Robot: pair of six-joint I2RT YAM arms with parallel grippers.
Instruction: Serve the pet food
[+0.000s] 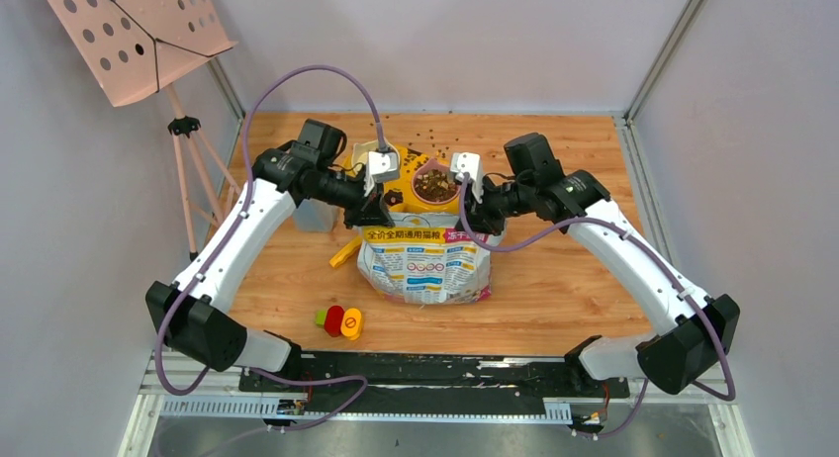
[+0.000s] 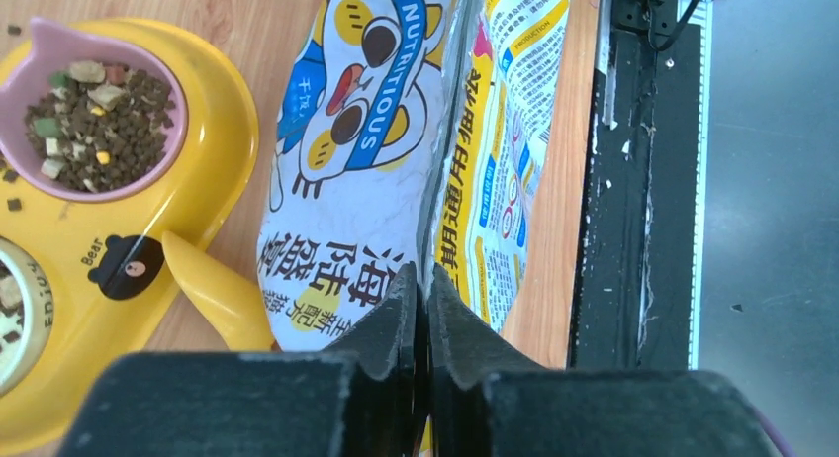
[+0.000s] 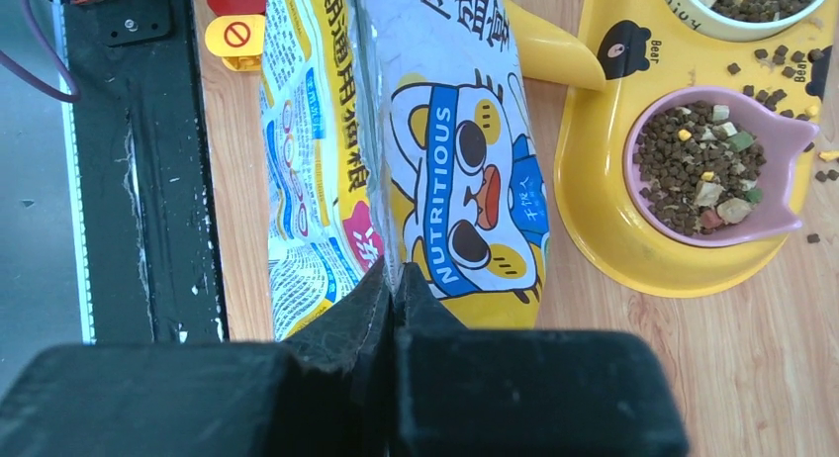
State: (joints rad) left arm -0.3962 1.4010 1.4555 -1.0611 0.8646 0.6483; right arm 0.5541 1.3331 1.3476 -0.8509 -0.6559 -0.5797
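**Top view.** My left gripper and right gripper both meet the far edge of the bag, at its 11 and 1 o'clock corners. The yellow feeder lies just beyond the bag at 12 o'clock, and the pet food is heaped in it. This view shows loose pellets strewn over the table at 12 o'clock of the feeder, and a pink perforated music stand at 10 o'clock. The bag's near face carries a banner reading 全价全期通用猫粮.

**Left wrist view.** My left fingers are drawn in to a thin slit on the bag's folded top edge and grip it. The bag's other face, hidden from above, shows a cartoon animal face and a blue band lettered NUTRITIOUS. The pet food sits in a pink bowl mixed with pale, green and yellow bits. The feeder bears a black bear head and the word "Bear". A yellow scoop pokes out between feeder and bag; the rest of it is hidden.

**Right wrist view.** My right fingers are pressed together on the same edge, pinching it. This view shows a cream bowl in the feeder, also holding pellets, and a yellow disc with a red prohibition sign, at 11 o'clock of the frame.
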